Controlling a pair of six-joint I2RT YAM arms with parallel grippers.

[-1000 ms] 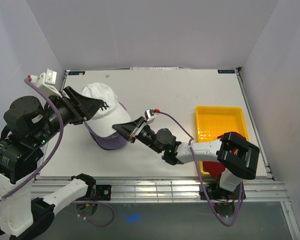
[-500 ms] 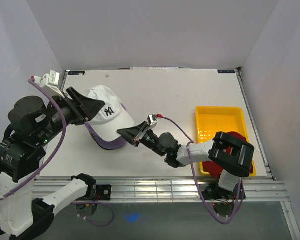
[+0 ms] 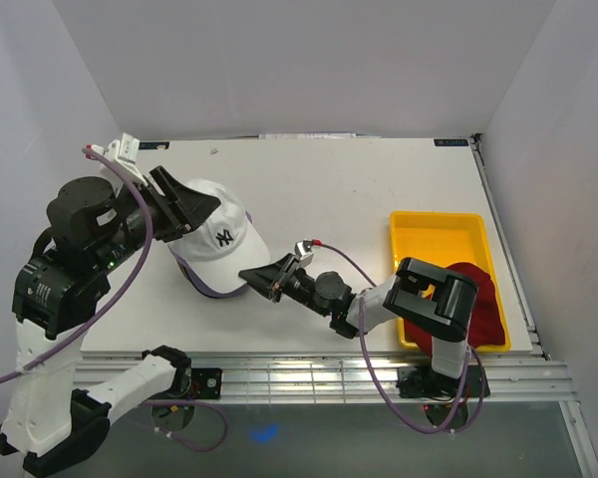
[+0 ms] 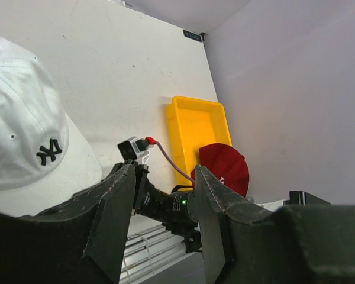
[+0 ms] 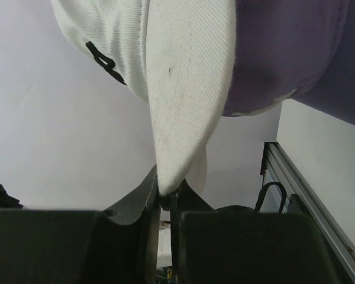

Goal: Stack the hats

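Right gripper (image 5: 167, 188) is clenched on the very tip of the white cap (image 3: 219, 239)'s brim. On the wrist view I see the curved edge wedged straight down between the two pads. The fabric is white twill with a fine diagonal weave, and the brim carries a few faint grey smudges. A black stitched NY logo sits on the front panel above the fingers, and small eyelets dot the crown.

Tucked right behind that brim, on the far side of my pinch, is the lavender cap (image 5: 284, 53). The white crown sits over it and only its purple edge shows.

Left gripper (image 4: 164, 170) is about half open with nothing between its fingers (image 4: 112, 207). The white crown lies just outside its left finger, and I cannot tell whether they touch.

Through the gap between those fingers I see the yellow tray (image 4: 192, 124) well off across the table (image 3: 359, 189), with the dark red cap (image 4: 225, 165) lying at its near end.
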